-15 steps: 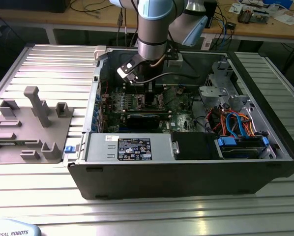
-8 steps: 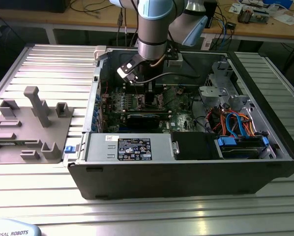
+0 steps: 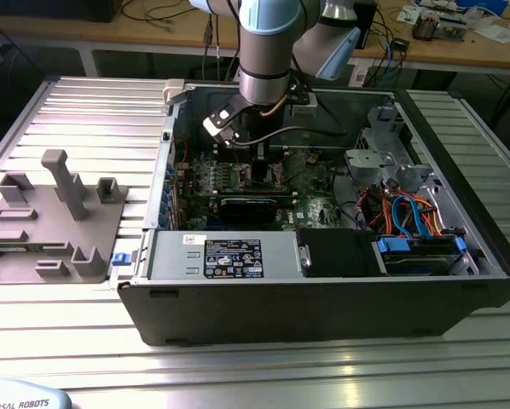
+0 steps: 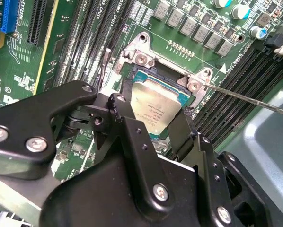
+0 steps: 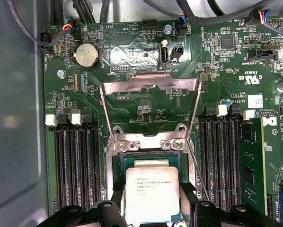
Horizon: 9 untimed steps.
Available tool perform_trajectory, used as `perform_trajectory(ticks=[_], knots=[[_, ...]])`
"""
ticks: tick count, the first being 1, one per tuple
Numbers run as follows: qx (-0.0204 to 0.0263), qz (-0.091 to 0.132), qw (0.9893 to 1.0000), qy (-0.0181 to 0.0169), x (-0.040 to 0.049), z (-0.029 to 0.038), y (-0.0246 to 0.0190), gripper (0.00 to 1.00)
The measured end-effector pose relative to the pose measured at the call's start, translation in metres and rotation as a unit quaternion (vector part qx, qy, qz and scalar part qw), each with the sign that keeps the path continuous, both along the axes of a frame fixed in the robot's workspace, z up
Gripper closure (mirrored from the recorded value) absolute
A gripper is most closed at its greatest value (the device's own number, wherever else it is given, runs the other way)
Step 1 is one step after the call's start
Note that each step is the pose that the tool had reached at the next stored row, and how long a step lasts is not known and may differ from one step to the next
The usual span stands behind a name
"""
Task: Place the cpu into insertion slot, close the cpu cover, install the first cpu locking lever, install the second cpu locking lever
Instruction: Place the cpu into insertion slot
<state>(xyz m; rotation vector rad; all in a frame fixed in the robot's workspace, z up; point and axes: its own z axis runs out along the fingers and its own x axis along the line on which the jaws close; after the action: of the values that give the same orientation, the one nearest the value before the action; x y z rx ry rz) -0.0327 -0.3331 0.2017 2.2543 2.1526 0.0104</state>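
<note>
On the slatted table [image 3: 238, 375], at the exterior view's left, lies a grey moulded fixture [image 3: 55, 221], well apart from the jaws. Next to it stands the open computer case [image 3: 323, 307]. The case holds a grey power supply [image 3: 229, 256] along its near wall, the green motherboard [image 3: 315, 183] behind that, and a drive bay with blue and orange cables [image 3: 408, 213] toward the exterior view's right. The arm [image 3: 268, 43] reaches down into the case over the board.

In both wrist views the gripper [image 5: 155, 208] [image 4: 151, 113] has its jaws drawn in on two opposite edges of the cpu [image 5: 151, 191] [image 4: 155, 106]. The chip sits between them, over the insertion slot [image 5: 132, 158]; whether it is fully seated cannot be told. Just beyond the jaws the cpu cover [image 5: 150, 85] lies swung open on its hinge. A thin locking lever [image 4: 255, 101] stands free beside the slot. Banks of black memory slots [image 5: 75, 161] flank the jaws.
</note>
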Motion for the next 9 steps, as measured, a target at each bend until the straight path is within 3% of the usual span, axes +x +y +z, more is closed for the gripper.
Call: perform_trajectory(ticks=[9], knots=[[0.0, 0.0, 1.0, 0.0, 0.0023, 0.0, 0.0, 0.46]])
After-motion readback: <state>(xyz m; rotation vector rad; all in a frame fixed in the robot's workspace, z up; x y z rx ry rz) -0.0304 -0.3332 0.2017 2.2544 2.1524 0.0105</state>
